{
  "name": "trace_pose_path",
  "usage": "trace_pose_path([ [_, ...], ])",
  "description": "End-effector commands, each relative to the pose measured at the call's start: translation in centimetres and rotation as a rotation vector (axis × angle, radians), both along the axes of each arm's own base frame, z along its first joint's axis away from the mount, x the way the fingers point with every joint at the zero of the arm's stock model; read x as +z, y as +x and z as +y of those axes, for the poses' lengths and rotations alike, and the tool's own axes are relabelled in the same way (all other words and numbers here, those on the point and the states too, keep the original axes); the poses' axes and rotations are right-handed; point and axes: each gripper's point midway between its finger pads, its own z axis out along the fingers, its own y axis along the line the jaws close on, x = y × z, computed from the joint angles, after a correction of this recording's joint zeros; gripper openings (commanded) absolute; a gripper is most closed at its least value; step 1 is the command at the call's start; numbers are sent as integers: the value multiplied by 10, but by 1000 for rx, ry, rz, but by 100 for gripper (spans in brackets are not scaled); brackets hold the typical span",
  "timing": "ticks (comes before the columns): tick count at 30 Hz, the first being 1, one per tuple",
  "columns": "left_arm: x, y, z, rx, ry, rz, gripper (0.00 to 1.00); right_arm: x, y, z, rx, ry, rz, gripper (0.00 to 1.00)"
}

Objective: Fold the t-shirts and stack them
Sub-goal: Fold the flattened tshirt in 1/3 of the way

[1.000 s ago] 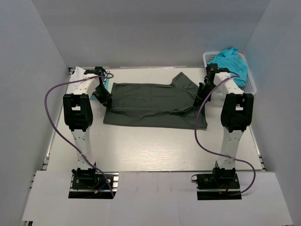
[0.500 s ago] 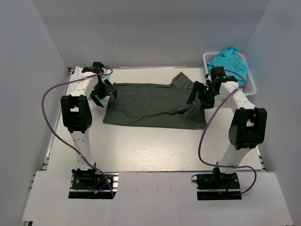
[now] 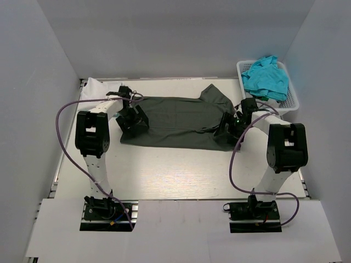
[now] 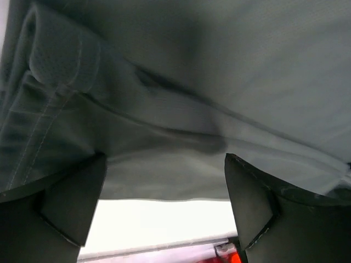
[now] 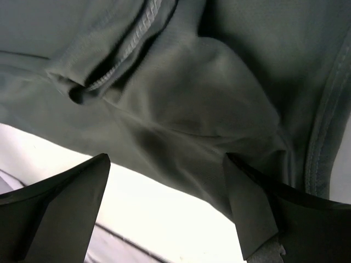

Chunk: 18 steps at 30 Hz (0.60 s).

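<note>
Since the earlier frame both arms have closed in over the ends of the dark charcoal grey-green cloth t-shirt [image 3: 175, 120], which lies flat on the desk [image 3: 164, 170]. The left fingers [image 4: 71, 203] are at its left hem and the right fingers [image 5: 258, 211] at its right edge, each pair spread wide and holding nothing, probably poised to pinch for a fold. Whether either pair reaches under the cloth is hidden.

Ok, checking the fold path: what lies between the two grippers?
Only the dark charcoal t-shirt lies there, spanning from left gripper to right gripper, seen in the top view.
</note>
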Motion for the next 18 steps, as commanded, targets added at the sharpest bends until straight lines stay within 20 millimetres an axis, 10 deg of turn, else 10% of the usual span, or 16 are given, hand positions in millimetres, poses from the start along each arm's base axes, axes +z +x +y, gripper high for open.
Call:
trace_pose_path([
  [1, -10, -20, 7, -13, 39, 44, 100, -18, -19, -12, -50, -48, 21, 90],
  [8, -23, -85, 24, -10, 98, 146, 100, -43, -106, -28, -107, -118, 181, 90],
  [14, -10, -136, 31, -12, 103, 184, 100, -21, -150, -45, -194, -199, 170, 90],
  [18, 29, -114, 38, 4, 138, 24, 100, -1, -152, -41, -140, -166, 73, 90],
])
